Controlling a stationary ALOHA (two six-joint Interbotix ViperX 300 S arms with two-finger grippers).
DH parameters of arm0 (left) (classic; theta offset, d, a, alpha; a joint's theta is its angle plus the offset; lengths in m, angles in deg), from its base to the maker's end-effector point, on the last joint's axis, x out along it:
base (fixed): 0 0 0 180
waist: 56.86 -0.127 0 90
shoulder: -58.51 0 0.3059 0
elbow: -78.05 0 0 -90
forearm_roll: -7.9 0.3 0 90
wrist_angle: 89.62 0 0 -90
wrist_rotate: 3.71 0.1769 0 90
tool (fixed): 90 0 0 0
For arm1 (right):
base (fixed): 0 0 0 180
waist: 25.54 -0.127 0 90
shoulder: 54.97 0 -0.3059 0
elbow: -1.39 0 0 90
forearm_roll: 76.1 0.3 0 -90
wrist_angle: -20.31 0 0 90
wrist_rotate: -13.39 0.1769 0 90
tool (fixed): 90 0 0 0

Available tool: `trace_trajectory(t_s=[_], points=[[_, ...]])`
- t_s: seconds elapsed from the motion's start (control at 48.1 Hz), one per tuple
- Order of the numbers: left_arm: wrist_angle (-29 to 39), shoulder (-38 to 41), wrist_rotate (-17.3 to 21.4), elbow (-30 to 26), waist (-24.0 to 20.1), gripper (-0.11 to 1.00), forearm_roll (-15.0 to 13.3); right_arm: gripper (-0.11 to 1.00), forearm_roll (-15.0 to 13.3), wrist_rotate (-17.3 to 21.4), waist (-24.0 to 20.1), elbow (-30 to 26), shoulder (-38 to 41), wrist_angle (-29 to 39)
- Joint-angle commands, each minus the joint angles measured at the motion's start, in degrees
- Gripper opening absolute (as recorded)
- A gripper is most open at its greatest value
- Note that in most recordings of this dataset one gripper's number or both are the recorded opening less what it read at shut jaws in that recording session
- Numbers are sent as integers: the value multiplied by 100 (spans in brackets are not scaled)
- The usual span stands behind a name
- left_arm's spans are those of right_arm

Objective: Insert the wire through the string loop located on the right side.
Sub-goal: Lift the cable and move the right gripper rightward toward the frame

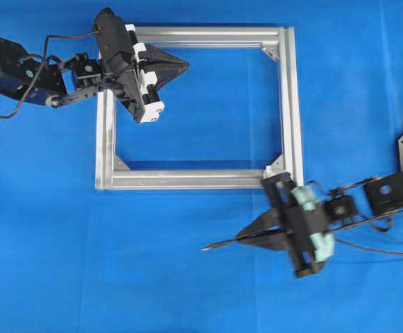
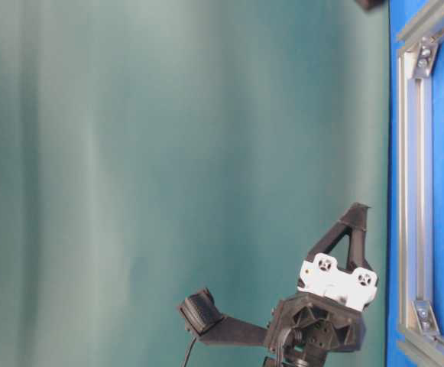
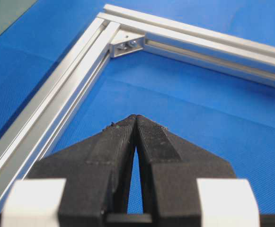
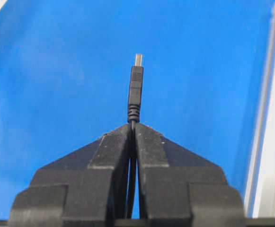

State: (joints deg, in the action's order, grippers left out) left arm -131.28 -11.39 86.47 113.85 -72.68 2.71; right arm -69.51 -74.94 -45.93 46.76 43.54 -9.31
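Silver aluminium frame (image 1: 293, 104), square and open in the middle, flat on a blue table surface (image 1: 152, 263). Triangular corner brackets (image 1: 275, 50) inside its corners. Beyond the frame's far side, a plain green backdrop (image 2: 168, 153).

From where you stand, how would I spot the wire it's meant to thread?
Start at the silver frame on the blue table, then drop just below its lower right corner to the right gripper. Shut in its black jaws is the wire, a thin black cable whose small plug with a metal tip sticks out leftward.
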Motion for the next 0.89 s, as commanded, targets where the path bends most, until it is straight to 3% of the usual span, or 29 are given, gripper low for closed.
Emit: trace_trajectory(t_s=[0.0, 0.374, 0.623, 0.872], points=[[-62, -167, 9, -88, 9, 0, 9, -4, 18, 9, -26, 299, -457, 0], [-62, -176, 9, -88, 9, 0, 9, -4, 88, 18, -26, 1661, -2197, 721], [-62, -176, 9, -88, 9, 0, 18, -4, 97, 18, -18, 2057, -3305, 1635], [-62, -167, 9, -97, 9, 0, 18, -4, 114, 18, 132, 2215, -3542, 1600]])
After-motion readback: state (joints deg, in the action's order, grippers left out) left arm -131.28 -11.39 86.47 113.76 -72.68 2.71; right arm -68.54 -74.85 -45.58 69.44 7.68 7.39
